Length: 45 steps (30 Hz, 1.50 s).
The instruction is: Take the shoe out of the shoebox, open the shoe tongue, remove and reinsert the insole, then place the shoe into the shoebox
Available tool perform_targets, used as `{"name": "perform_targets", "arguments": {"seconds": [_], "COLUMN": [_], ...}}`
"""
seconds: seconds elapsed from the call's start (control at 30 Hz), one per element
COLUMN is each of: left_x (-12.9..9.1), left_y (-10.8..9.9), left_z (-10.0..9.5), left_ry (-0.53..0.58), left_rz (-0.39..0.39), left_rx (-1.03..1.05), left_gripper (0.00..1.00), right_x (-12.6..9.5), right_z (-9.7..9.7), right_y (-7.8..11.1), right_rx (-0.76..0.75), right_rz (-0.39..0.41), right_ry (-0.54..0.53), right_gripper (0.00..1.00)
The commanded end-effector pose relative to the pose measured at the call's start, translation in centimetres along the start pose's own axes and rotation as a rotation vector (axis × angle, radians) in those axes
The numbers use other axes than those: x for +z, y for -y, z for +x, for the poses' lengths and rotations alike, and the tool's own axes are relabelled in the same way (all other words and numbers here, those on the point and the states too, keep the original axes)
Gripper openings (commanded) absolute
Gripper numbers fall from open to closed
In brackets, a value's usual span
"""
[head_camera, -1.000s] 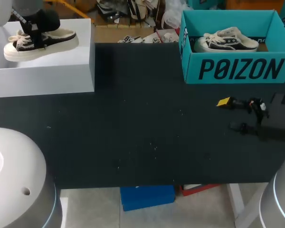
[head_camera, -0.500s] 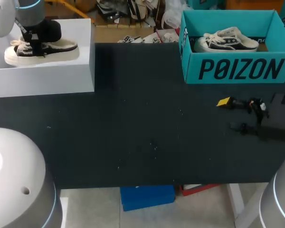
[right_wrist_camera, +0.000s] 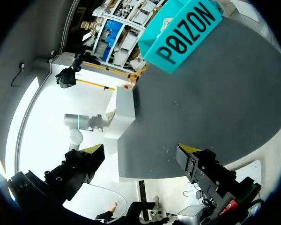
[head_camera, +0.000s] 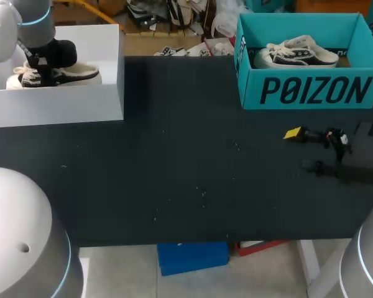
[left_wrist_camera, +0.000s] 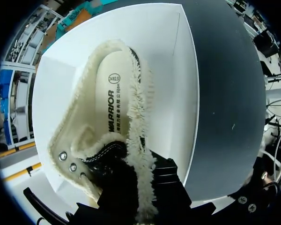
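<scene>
On the dark table [head_camera: 186, 186], left gripper [head_camera: 45, 71] pinches the shoe [head_camera: 78, 76] in the white shoebox [head_camera: 68, 105]; right gripper [right_wrist_camera: 141, 150] gapes.

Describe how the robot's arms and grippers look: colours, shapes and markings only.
Both arms have smooth, rounded pale grey shells, each with a thin light-blue ring: the left arm and the right arm. The right gripper has two black, blocky fingers with bright yellow tips. The left gripper is black too, with a ribbed finger; its tips are hidden.
</scene>
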<state>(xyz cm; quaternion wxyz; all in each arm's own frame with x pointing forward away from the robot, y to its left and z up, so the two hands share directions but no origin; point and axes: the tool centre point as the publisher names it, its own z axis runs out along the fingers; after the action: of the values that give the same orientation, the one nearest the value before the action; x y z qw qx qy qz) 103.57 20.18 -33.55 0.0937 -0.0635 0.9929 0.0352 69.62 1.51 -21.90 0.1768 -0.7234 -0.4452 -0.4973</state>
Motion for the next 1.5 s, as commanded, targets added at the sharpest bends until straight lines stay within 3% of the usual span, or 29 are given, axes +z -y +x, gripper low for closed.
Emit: {"name": "perform_targets", "arguments": {"seconds": [0.03, 0.43, 0.5, 0.53, 0.73, 0.83, 1.13, 1.27, 1.3, 1.33, 1.5], "left_x": [1.1, 2.2, 2.0, 1.9, 0.5, -0.9, -6.1, -8.5, -9.0, -9.6, -10.7], "left_y": [-0.2, -0.4, -0.5, -0.5, -0.4, -0.3, 1.0, 2.4, 2.8, 3.4, 5.2], "left_z": [-0.3, -0.1, -0.2, -0.3, -0.7, -1.0, -2.2, -2.1, -2.0, -1.8, -1.1], "left_ry": [-0.006, -0.056, -0.071, -0.072, -0.085, -0.083, -0.061, -0.065, -0.068, -0.073, -0.088], "left_rz": [0.003, -0.004, 0.005, 0.01, 0.045, 0.059, 0.084, 0.081, 0.084, 0.088, 0.075], "left_rx": [0.003, 0.009, 0.004, 0.004, -0.002, -0.007, -0.051, -0.06, -0.051, -0.047, -0.045], "left_gripper": [0.0, 0.0, 0.15, 0.27, 0.5, 0.54, 0.53, 0.75, 0.92, 1.0, 1.0], "right_x": [0.1, 0.1, 0.1, 0.1, 0.1, 0.1, 0.1, 0.1, 0.1, 0.1, 0.1], "right_z": [0.1, 0.1, 0.1, 0.1, 0.1, 0.1, 0.1, 0.1, 0.1, 0.1, 0.1], "right_y": [-0.1, -0.1, -0.1, -0.1, -0.1, -0.1, -0.1, -0.1, -0.1, -0.1, -0.1], "right_rx": [0.001, 0.001, 0.001, 0.001, 0.001, 0.001, 0.001, 0.001, 0.001, 0.001, 0.001], "right_rz": [0.001, 0.001, 0.001, 0.001, 0.001, 0.001, 0.001, 0.001, 0.001, 0.001, 0.001], "right_ry": [0.002, 0.002, 0.002, 0.002, 0.002, 0.002, 0.002, 0.002, 0.002, 0.002, 0.002], "right_gripper": [1.0, 1.0, 1.0, 1.0, 1.0, 1.0, 1.0, 1.0, 1.0, 1.0, 1.0]}}
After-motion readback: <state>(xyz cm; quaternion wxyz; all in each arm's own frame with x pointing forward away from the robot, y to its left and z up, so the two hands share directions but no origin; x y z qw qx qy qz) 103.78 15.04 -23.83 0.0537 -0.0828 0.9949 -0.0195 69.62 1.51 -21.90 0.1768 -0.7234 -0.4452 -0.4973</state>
